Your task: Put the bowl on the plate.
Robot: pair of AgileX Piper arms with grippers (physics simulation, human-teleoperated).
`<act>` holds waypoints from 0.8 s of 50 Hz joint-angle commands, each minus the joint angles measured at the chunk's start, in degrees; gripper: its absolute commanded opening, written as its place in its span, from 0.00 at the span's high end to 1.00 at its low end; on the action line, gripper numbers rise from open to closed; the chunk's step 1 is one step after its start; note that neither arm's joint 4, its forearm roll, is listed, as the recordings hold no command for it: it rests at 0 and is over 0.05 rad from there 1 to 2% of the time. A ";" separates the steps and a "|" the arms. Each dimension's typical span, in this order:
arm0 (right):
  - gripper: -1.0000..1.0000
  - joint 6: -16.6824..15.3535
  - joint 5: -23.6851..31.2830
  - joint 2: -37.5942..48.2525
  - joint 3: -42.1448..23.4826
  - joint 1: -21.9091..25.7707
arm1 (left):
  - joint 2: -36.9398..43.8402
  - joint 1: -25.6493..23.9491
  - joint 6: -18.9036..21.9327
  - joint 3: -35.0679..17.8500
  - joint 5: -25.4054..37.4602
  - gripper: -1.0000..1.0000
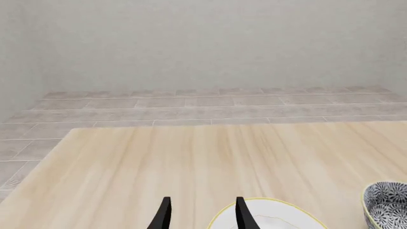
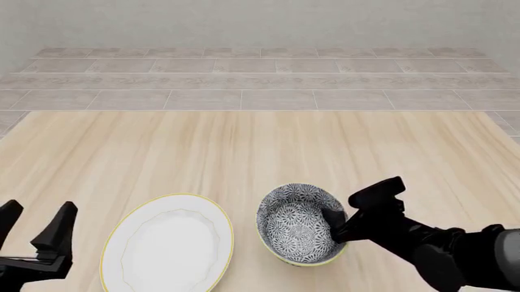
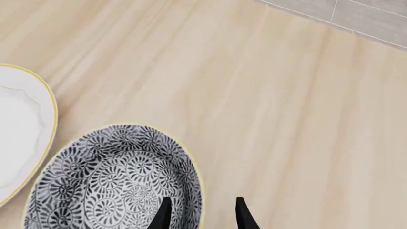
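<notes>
Sitting beside the white, yellow-rimmed plate (image 2: 167,246), floral black-and-white bowl (image 2: 294,228) — right hand (image 2: 335,224) straddling its rim, unclosed

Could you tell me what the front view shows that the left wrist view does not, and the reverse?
Only the front view shows the right tool straddling the bowl's right rim, one finger inside, and most of the plate. Only the left wrist view shows the left tool from behind, its fingers apart above the plate's edge. Both show the bowl, plate, wooden table and tiled floor.
</notes>
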 commanded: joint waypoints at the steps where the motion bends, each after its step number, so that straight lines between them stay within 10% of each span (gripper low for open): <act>1: 0.00 0.10 -1.11 1.39 0.14 -0.06 | 0.58 0.02 0.03 0.00 -0.48 0.00; 28: 0.00 0.28 -1.75 1.80 0.33 0.01 | 0.69 0.16 0.09 0.00 -0.52 0.00; 29: 1.00 -0.32 -1.99 1.87 0.41 -0.26 | 0.65 0.16 0.11 0.00 -0.48 0.00; 40: 1.00 -1.53 -1.78 0.32 0.83 -0.81 | 0.17 0.29 0.15 0.00 0.03 0.00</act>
